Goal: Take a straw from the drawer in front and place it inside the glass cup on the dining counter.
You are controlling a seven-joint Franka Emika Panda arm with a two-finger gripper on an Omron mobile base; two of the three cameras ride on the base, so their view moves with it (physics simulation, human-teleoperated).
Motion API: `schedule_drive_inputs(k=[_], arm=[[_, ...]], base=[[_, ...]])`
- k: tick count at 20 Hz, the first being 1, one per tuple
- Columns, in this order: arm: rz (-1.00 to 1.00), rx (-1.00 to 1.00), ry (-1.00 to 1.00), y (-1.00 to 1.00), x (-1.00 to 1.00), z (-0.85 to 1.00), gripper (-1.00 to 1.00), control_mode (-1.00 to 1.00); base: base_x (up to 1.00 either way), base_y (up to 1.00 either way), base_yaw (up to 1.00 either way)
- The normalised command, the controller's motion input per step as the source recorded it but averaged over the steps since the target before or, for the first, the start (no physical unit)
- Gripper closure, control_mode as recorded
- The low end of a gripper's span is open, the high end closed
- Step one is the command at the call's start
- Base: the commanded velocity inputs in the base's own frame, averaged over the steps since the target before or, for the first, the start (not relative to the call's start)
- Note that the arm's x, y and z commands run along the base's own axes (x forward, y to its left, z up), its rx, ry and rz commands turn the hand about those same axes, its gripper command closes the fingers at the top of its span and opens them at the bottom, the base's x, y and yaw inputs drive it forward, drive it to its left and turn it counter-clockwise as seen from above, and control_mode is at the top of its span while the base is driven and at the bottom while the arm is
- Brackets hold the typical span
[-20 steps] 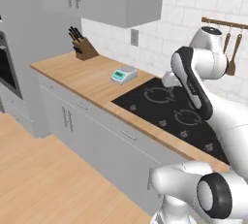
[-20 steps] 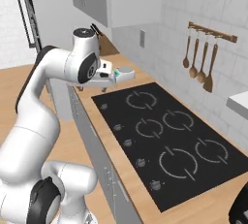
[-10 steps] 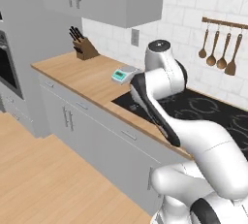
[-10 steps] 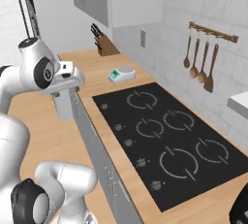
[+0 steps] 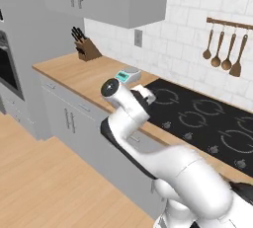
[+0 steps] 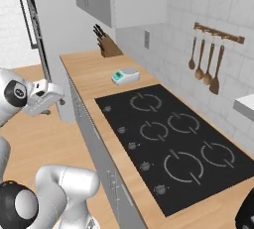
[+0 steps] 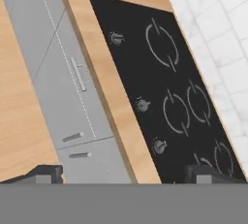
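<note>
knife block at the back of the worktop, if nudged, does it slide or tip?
The knife block looks squat and slanted, so it would probably slide rather than tip. The handles sticking out on top may make it top-heavy. The wood worktop looks smooth, offering little grip.

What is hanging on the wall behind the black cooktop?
Behind the black cooktop, four wooden utensils hang from a wooden rail on the white tiled wall. Nothing covers them, but their exact types are hard to tell.
</note>
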Motion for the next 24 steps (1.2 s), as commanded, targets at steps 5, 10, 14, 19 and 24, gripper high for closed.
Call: schedule_drive_inputs(k=[5, 10, 14, 19, 24], arm=[[-0.13, -0.30, -0.04, 0.36, 0.21, -0.60, -1.00, -1.00], [-0.14, -0.30, -0.01, 0.17, 0.38, -0.64, -1.00, -1.00], [-0.11, -0.27, 0.00, 0.06, 0.39, -0.62, -1.00, -1.00], [-0.09, -0.17, 0.00, 0.01, 0.43, -0.59, -1.00, -1.00], [-0.07, -0.13, 0.00, 0.00, 0.49, -0.64, -1.00, -1.00]], base=[[0.00, 0.00, 0.00], [0.00, 0.00, 0.00], [0.00, 0.00, 0.00], [0.00, 0.00, 0.00], [0.00, 0.00, 0.00]])
